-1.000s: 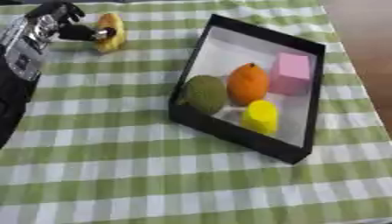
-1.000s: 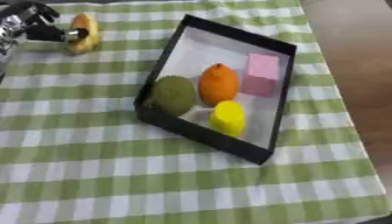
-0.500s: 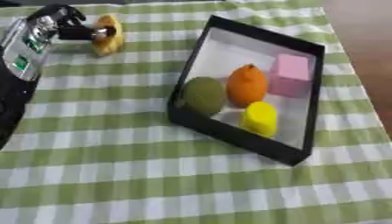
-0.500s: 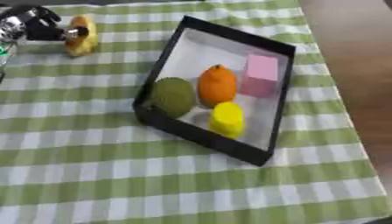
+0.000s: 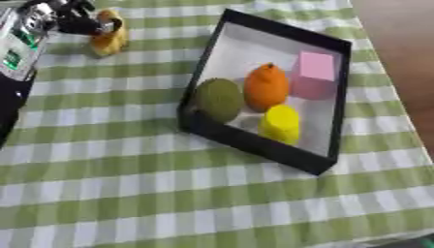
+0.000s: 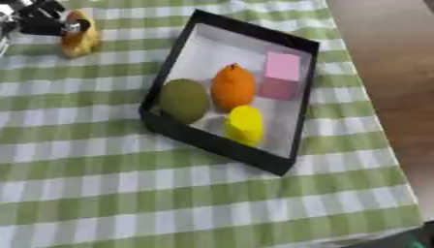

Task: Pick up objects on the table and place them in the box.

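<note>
Left eye view shows the left hand [image 5: 72,19] at the top left corner, its dark fingers [image 5: 93,26] curled onto a small yellow-orange object [image 5: 110,38] and pinching its upper part. What that object is cannot be made out beyond its colour and rounded shape; its lower end seems to rest on the tabletop [image 5: 127,160], which is covered by a green-and-white checked cloth. The arm behind the hand, black with silver parts, runs down the left edge of the view.

Well apart from the hand, to its right, lies the black box [image 5: 335,116] with a pale floor, set askew on the cloth. Four things lie inside it, close together: a green rounded fruit [image 5: 220,99] against the near left wall, an orange [image 5: 266,87] just beside it, a pink block [image 5: 314,75] touching the orange on its far right side, and a yellow object [image 5: 280,123] nearest the front wall.
</note>
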Action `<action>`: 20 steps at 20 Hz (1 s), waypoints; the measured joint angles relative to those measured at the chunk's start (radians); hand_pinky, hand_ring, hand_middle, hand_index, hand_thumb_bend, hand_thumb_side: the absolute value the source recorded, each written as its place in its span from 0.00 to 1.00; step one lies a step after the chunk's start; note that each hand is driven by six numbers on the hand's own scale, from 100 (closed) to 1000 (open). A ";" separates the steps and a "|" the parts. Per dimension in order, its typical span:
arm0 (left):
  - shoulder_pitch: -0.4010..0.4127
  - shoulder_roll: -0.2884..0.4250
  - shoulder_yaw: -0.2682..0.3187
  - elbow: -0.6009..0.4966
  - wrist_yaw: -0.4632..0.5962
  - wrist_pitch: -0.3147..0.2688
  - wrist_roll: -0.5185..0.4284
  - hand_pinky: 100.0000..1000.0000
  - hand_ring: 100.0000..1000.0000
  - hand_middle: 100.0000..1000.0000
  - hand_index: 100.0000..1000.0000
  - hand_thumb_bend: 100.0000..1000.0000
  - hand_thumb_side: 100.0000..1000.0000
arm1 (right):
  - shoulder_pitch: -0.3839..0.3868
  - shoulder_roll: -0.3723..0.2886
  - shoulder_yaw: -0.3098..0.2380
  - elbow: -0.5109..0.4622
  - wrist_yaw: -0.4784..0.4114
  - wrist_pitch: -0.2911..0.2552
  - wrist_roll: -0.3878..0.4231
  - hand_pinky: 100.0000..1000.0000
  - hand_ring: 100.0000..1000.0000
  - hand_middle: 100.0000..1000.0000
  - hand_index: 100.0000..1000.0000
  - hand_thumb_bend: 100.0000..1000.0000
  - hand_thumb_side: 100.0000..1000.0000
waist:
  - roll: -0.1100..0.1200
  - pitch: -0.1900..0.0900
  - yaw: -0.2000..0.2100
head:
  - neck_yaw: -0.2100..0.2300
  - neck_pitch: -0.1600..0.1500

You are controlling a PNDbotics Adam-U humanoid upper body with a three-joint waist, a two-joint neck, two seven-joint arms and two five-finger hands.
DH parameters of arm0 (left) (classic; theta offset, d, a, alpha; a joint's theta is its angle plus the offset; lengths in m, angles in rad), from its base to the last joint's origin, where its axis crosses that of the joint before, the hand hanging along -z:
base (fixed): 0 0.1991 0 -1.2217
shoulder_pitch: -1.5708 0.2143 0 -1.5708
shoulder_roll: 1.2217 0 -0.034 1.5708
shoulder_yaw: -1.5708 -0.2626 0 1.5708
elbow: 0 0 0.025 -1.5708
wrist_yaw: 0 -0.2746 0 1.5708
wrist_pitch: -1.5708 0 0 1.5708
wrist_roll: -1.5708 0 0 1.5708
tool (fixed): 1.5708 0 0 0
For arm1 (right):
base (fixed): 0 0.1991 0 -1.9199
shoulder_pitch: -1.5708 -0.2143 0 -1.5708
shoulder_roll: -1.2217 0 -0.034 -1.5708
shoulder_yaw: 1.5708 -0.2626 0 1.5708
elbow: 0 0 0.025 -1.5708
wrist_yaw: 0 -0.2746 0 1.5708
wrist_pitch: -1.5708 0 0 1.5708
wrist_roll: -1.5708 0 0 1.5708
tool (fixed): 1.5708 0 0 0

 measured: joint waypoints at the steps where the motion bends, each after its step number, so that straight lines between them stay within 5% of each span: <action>1: -0.001 0.000 -0.004 -0.005 0.000 0.001 -0.002 0.81 0.81 0.73 0.84 0.46 0.54 | 0.000 0.000 0.000 0.001 0.000 -0.001 0.001 0.85 0.86 0.75 0.82 0.00 0.38 | 0.000 0.000 0.000 | -0.001 0.001; 13: -0.001 0.000 -0.022 -0.010 -0.014 0.000 -0.028 0.82 0.81 0.73 0.85 0.52 0.55 | 0.005 0.000 0.000 0.007 0.004 -0.003 0.003 0.85 0.86 0.75 0.82 0.00 0.38 | 0.000 0.000 0.000 | -0.001 0.001; 20: 0.000 -0.011 -0.023 0.045 -0.109 -0.007 -0.020 0.81 0.81 0.74 0.84 0.55 0.49 | 0.003 0.000 0.001 0.007 0.004 -0.006 0.006 0.85 0.86 0.75 0.82 0.00 0.38 | 0.000 0.000 -0.007 | 0.004 0.000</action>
